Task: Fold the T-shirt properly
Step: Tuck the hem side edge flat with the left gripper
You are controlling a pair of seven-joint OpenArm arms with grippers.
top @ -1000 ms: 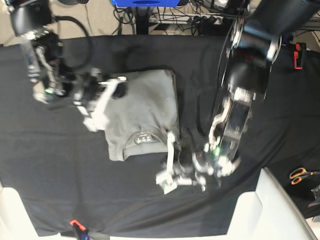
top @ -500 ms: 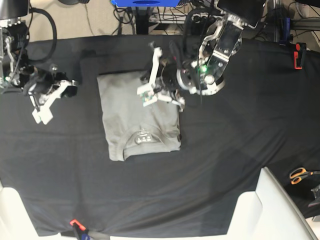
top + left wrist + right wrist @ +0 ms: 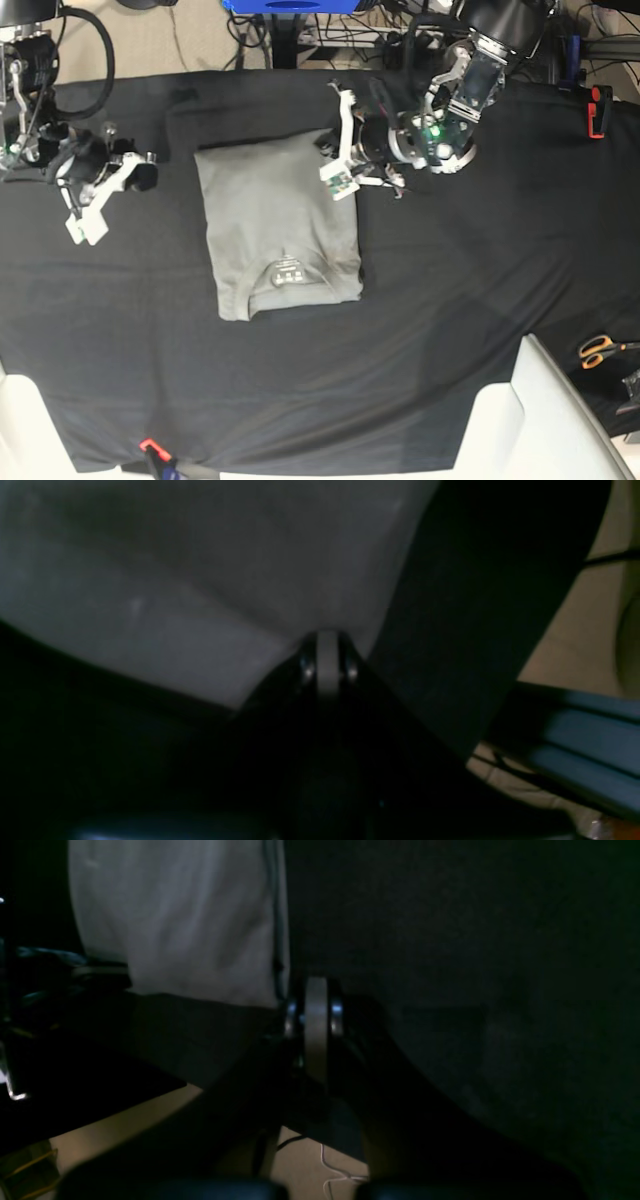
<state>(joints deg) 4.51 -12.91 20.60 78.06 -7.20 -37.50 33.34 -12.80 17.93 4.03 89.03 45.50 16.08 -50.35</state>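
The grey T-shirt (image 3: 275,215) lies flat as a folded rectangle on the black table cloth (image 3: 450,290), with its collar and white label (image 3: 287,273) toward the near side. My left gripper (image 3: 335,150) is shut at the shirt's far right corner. In the left wrist view its closed tips (image 3: 326,647) sit at the edge of the grey fabric (image 3: 200,570), and I cannot tell if any cloth is caught. My right gripper (image 3: 108,195) is shut and holds nothing, off to the left of the shirt. In the right wrist view the T-shirt (image 3: 175,915) lies ahead of that gripper (image 3: 316,990).
Orange-handled scissors (image 3: 600,348) lie at the right edge. White blocks (image 3: 530,420) stand at the near corners. A red object (image 3: 597,110) sits far right, and cables and a blue frame (image 3: 290,5) lie beyond the far edge.
My left arm swung from the near side up across the shirt to its far right corner. My right arm drew away left from the shirt, which now lies flatter.
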